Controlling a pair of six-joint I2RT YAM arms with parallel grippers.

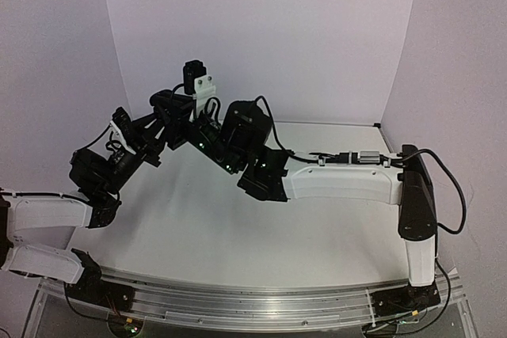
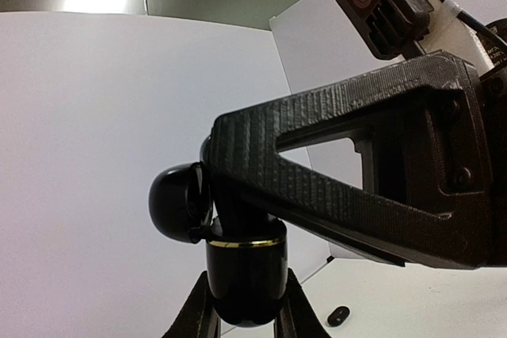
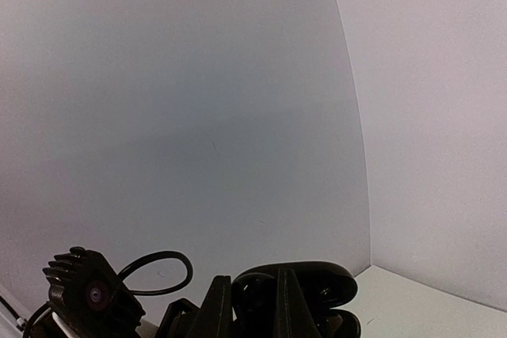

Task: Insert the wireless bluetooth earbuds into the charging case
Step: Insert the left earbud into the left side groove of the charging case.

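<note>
The left pincer (image 2: 245, 300) is pinching the black charging case (image 2: 245, 260) upright, its lid hanging open. The right pincer (image 3: 253, 294) is at the case's top; I cannot tell its grip. A black earbud (image 2: 338, 316) is lying on the desk (image 2: 420, 298), apart from both.

Left arm (image 1: 47, 215) and right arm (image 1: 341, 184): white link shells, black joint housings. Black cables (image 1: 462, 199) loop off the right. Jaws ribbed black plastic, screw heads (image 2: 463, 175) showing.
</note>
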